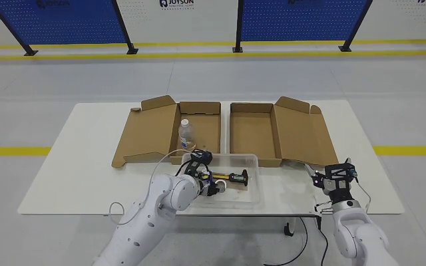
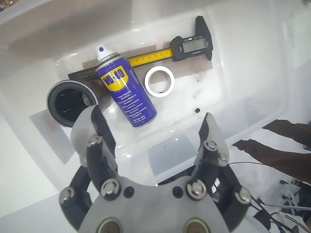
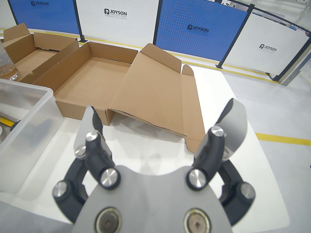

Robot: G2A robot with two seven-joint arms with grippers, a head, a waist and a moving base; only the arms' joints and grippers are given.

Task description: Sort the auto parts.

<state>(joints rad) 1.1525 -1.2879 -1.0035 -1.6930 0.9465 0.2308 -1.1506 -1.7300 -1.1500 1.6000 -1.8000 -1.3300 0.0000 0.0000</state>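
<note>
Clear plastic bin point(image 2: 73, 13) held a blue spray can point(image 2: 124, 90) lying across a caliper point(image 2: 194, 45), with a metal ring point(image 2: 159, 81) just beside and a black tube point(image 2: 69, 103) near the left gripper point(image 2: 150, 116), fingers apart above them. From the top, a bottle point(image 1: 187, 135) stood in one cardboard box point(image 1: 156, 133). The right gripper point(image 3: 161, 105), fingers apart, faced the other box point(image 3: 97, 73) over the table point(image 3: 238, 127).
</note>
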